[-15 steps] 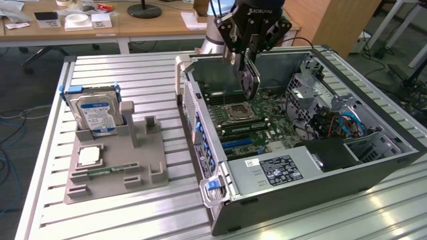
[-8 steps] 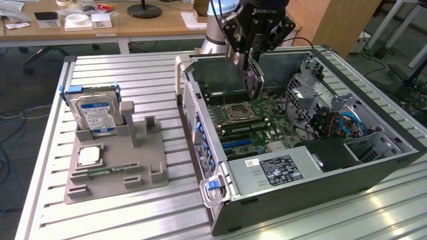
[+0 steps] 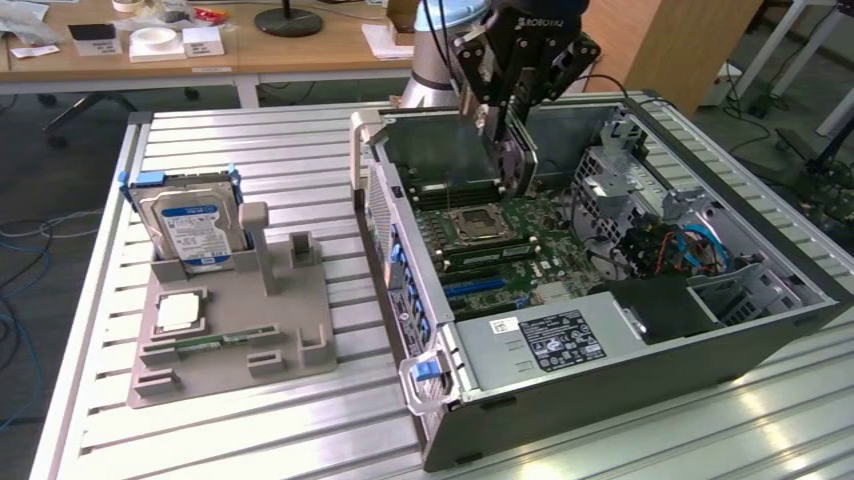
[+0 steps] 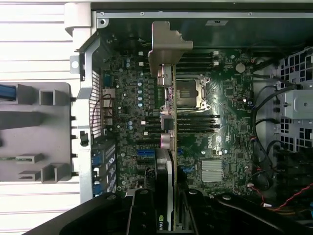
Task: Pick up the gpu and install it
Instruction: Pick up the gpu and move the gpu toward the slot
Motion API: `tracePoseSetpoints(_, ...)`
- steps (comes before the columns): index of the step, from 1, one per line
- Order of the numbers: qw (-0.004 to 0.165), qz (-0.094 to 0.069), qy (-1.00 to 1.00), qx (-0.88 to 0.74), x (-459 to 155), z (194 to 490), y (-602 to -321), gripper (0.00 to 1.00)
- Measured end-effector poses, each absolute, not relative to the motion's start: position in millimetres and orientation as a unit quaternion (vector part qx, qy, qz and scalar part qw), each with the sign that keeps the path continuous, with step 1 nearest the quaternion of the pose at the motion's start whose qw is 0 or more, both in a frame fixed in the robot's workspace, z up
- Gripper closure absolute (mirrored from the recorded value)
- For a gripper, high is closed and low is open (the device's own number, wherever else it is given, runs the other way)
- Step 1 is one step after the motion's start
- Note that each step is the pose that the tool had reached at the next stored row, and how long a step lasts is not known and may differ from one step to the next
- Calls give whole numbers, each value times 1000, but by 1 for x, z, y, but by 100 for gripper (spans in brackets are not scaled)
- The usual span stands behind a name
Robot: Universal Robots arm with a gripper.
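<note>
Currently: hand (image 3: pixel 498 120) partway closed, clamped on gpu (image 4: pixel 167 112); card on edge over motherboard (image 4: pixel 225 112), beside CPU socket (image 4: pixel 188 93), inside open computer case (image 3: pixel 601 380).

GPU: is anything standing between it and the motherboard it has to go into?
Nothing visible does. The hand holds the gpu edge-on above the open case, and no cable or loose part lies across the motherboard beneath it.

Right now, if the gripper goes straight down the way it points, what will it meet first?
Probably the motherboard inside the open case, near the CPU socket. The gpu clamped in the gripper reaches beyond it, so the card's edge would touch first. The exact depth is unclear.
</note>
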State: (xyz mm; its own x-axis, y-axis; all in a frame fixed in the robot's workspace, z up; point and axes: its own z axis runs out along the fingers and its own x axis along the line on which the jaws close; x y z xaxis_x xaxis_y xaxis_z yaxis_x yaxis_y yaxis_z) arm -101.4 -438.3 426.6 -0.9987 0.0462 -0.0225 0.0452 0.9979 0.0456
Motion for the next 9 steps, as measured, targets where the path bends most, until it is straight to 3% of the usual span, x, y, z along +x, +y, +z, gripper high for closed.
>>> tracePoseSetpoints(9,12,22,999,23,-84,427,-438,73)
